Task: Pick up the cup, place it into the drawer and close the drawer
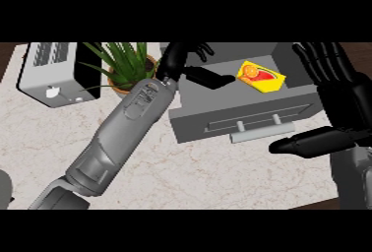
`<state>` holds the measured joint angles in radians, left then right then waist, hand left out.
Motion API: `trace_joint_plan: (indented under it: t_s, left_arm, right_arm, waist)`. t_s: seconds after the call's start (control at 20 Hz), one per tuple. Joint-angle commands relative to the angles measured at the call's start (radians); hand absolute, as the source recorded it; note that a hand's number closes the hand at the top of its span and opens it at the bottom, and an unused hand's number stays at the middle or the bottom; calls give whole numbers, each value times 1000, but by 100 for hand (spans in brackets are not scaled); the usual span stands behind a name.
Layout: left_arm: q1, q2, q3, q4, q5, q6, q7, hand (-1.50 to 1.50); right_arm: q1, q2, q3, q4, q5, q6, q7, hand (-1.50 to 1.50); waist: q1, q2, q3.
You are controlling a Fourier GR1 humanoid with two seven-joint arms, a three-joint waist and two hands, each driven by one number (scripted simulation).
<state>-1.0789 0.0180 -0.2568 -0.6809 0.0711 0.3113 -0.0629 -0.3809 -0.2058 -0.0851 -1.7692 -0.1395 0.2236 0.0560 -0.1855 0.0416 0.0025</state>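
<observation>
Two steps look done: the yellow cup [262, 76] lies inside the open drawer [218, 106], toward its right. Left hand [179, 58], relaxed and empty, hangs over the drawer's back-left; right hand [340, 96] is spread beside the drawer's right wall. Closing is left.

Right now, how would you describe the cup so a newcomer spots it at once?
Look to the open grey drawer, right of the potted plant. Inside, toward its back right, sits the yellow cup. It is the only bright thing there, printed in orange and red, just right of the black left hand.
</observation>
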Motion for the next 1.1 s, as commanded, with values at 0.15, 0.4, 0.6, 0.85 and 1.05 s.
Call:
trace_joint_plan:
  t_s: [0.15, 0.4, 0.6, 0.85, 1.05]
  left_arm:
    - [-45, -18, -2, 68, 207, 1, -97, -150]
    - [-45, -18, 21, 42, 335, -30, -241, -150]
    - [-62, -18, 42, 78, 390, -6, -313, -150]
    - [-77, -18, 22, 127, 435, 42, -366, -150]
    - [-93, -18, 52, 147, 471, 25, -360, -150]
  right_arm:
    - [-23, 23, 77, 16, -97, 118, 0, -150]
    - [-31, 16, 175, 3, -195, 267, 29, 150]
    - [3, -101, 253, -5, -141, 380, 118, 150]
    - [76, -199, 290, -41, -4, 410, 164, -150]
    - [69, -252, 294, -45, 234, 366, 77, -150]
  waist:
    - [-37, 17, -3]
    - [-17, 10, -4]
    - [10, -2, -5]
    - [63, -23, -3]
    - [118, -29, -1]
